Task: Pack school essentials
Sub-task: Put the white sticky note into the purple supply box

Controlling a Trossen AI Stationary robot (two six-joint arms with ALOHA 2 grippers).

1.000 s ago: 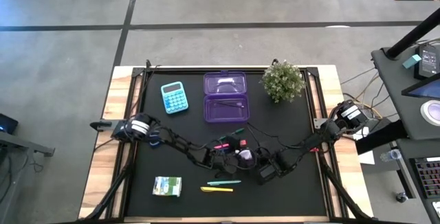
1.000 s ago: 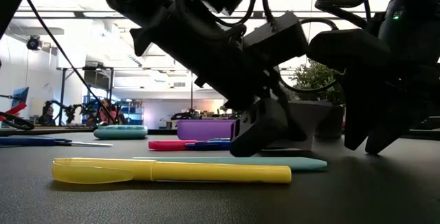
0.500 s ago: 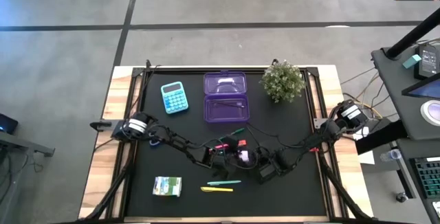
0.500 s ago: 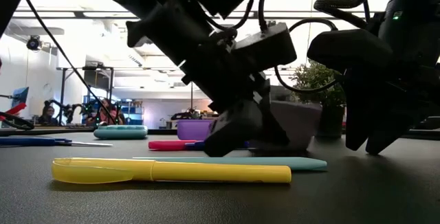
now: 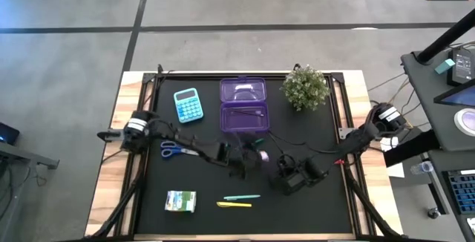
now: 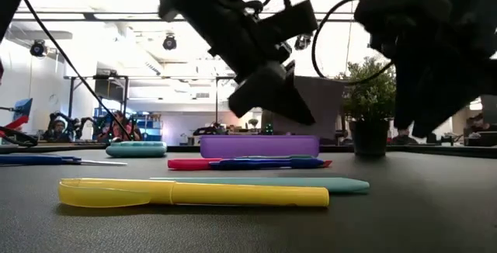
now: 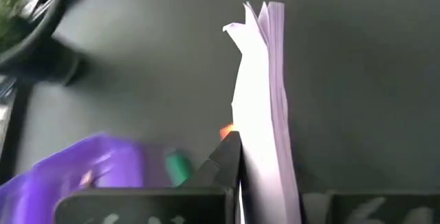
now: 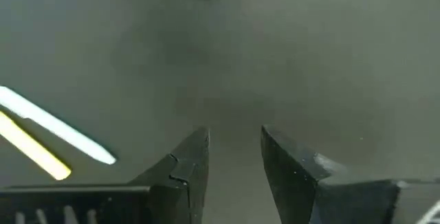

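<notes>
White pad [image 7: 260, 107] pinched in left end effector [image 7: 237, 183], edge-on only at wrist

calculator [image 5: 187, 105]: teal
case [image 5: 243, 105]: translucent purple
scissors [image 5: 173, 151]: blue handles
pens: yellow [image 6: 194, 194], teal [image 6: 264, 182], pink [image 6: 192, 164]
packet [image 5: 180, 201]: green-and-white
table mat [image 5: 319, 134]: black

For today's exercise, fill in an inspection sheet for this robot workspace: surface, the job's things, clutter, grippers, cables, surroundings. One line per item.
Surface: black mat on a wooden table.
Job's things: purple case open; white pad lifted off the mat; scissors, packet, teal pen and yellow marker lie loose.
Clutter: calculator, potted plant.
Grippers: left gripper shut on the pad; right gripper open, empty, over the mat.
Cables: cables along both arms.
Surroundings: concrete floor, desk to one side.
</notes>
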